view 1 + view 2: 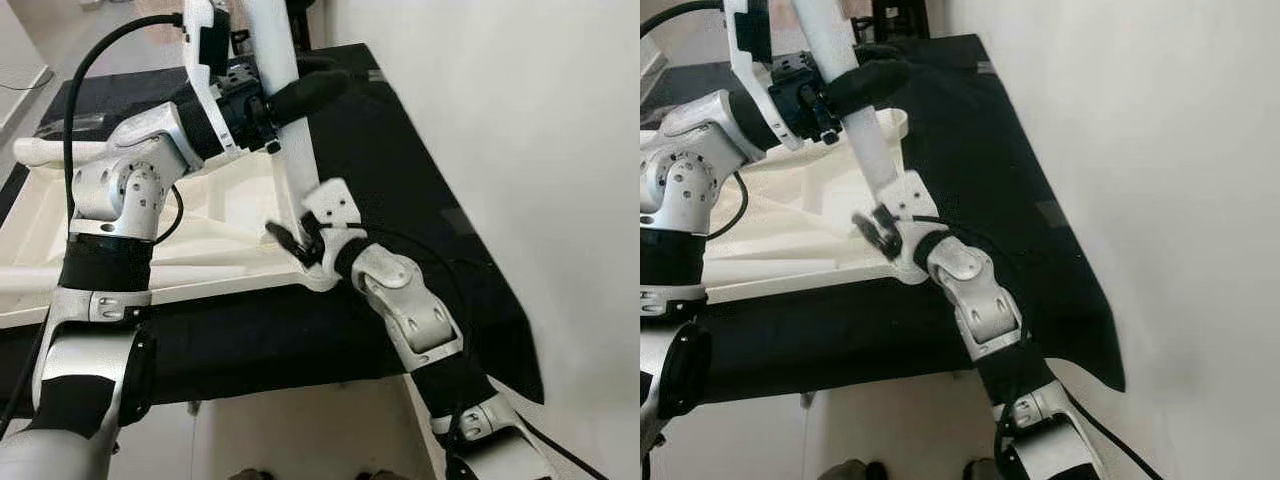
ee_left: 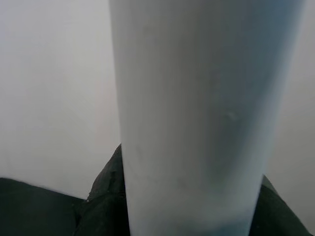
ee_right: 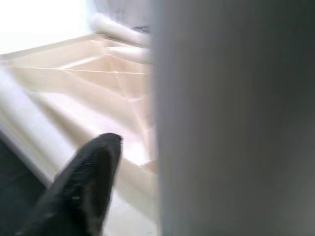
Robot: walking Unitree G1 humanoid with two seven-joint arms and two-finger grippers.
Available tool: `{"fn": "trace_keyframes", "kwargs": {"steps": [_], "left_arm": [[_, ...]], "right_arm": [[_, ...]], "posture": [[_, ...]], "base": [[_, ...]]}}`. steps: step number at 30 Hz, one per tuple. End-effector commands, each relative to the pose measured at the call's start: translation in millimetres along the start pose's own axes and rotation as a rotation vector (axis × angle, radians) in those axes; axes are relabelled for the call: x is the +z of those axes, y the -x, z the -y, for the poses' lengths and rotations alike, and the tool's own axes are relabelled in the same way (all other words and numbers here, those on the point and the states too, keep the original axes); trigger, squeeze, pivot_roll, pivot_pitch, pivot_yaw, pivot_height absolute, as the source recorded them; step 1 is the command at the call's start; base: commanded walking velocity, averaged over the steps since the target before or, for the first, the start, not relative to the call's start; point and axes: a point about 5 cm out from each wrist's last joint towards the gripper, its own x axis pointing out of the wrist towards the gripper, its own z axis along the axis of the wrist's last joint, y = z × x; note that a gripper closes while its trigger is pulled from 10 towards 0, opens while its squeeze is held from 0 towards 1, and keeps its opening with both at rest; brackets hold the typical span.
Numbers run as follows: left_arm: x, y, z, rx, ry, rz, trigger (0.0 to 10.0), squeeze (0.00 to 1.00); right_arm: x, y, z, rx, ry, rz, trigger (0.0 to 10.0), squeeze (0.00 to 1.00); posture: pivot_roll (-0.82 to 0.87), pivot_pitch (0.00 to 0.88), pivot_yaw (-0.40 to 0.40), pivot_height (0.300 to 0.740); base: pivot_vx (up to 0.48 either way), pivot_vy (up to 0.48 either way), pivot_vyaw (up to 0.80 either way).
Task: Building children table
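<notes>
White table top (image 1: 150, 260) lies upside down on the black cloth (image 1: 420, 200), cream underside up with raised rim and diagonal ribs, and one round white leg (image 1: 285, 130) stands up at its corner nearest the wall (image 1: 520, 120), smooth and slightly tilted. Left gripper (image 1: 290, 100) is clamped around the leg high above the table top, one black finger (image 1: 310, 92) wrapped across its front. Right gripper (image 1: 292, 243) sits at the leg's base right at that corner, one finger (image 3: 83, 182) beside the leg, can't tell if it's gripping or loose
</notes>
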Motion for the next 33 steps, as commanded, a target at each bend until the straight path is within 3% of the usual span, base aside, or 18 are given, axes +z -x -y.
{"fn": "trace_keyframes", "kwargs": {"steps": [1, 2, 4, 5, 9, 10, 14, 15, 19, 20, 21, 28, 33], "left_arm": [[10, -10.4, 12.0, -0.122, -0.012, 0.034, 0.0, 0.00], [11, -12.6, 16.0, -0.178, -0.001, 0.031, 0.0, 0.00], [11, -12.6, 16.0, -0.178, -0.001, 0.031, 0.0, 0.00], [10, -16.7, 22.3, -0.284, 0.019, 0.011, 0.0, 0.00], [9, -18.0, 24.0, -0.319, 0.023, -0.001, 0.0, 0.00], [8, -23.1, 27.4, -0.384, 0.021, -0.025, 0.0, 0.00], [7, -28.4, 30.9, -0.449, 0.019, -0.042, 0.0, 0.00], [10, -38.0, 36.6, -0.556, 0.038, -0.038, 0.0, 0.00], [12, -41.6, 40.8, -0.631, 0.057, -0.025, 0.0, 0.00], [12, -42.1, 43.4, -0.678, 0.068, -0.024, 0.0, 0.00], [14, -42.1, 46.2, -0.722, 0.084, -0.014, 0.0, 0.00], [23, -36.7, 57.5, -0.847, 0.129, 0.044, 0.0, 0.00], [24, -35.6, 60.5, -0.876, 0.127, 0.058, 0.0, 0.00]], "right_arm": [[10, -2.9, -2.5, 0.139, 0.020, 0.051, 10.0, 1.00], [14, -0.9, 0.9, 0.192, 0.041, 0.068, 10.0, 1.00], [14, -0.9, 0.9, 0.192, 0.041, 0.068, 10.0, 1.00], [19, 1.3, 6.8, 0.280, 0.069, 0.076, 10.0, 0.62], [20, 1.7, 8.9, 0.309, 0.076, 0.074, 10.0, 0.62], [24, 0.2, 14.2, 0.346, 0.100, 0.067, 10.0, 0.00], [29, -1.9, 18.2, 0.378, 0.115, 0.066, 10.0, 0.00], [40, -7.1, 20.5, 0.444, 0.107, 0.090, 10.0, 0.00], [45, -9.9, 17.7, 0.497, 0.088, 0.116, 10.0, 0.00], [47, -10.7, 15.3, 0.535, 0.081, 0.132, 7.8, 0.00], [49, -10.8, 12.7, 0.570, 0.074, 0.145, 0.0, 0.00], [52, -7.2, 5.4, 0.673, 0.046, 0.188, 0.0, 0.00], [49, -5.3, 6.8, 0.696, 0.038, 0.181, 0.0, 0.00]], "posture": [[0.05, 0.136, -0.002, 0.740], [0.05, 0.136, -0.004, 0.740], [0.05, 0.136, -0.004, 0.740], [0.05, 0.134, -0.005, 0.740], [0.05, 0.134, -0.005, 0.740], [0.04, 0.131, -0.009, 0.740], [0.04, 0.131, -0.010, 0.740], [0.04, 0.132, -0.011, 0.740], [0.04, 0.133, -0.009, 0.740], [0.04, 0.133, -0.009, 0.740], [0.03, 0.132, -0.009, 0.740], [0.03, 0.140, -0.008, 0.740], [0.00, 0.141, -0.020, 0.740]], "base": [[0.000, 0.000, 0.00], [0.000, 0.000, 0.00], [0.000, 0.000, 0.00], [0.000, 0.000, 0.00], [0.000, 0.000, 0.00], [0.000, 0.000, 0.00], [0.000, 0.000, 0.00], [0.000, 0.000, 0.00], [0.000, 0.000, 0.00], [0.000, 0.000, 0.00], [0.000, 0.000, 0.00], [0.000, 0.000, 0.00], [0.000, 0.000, 0.00]]}}
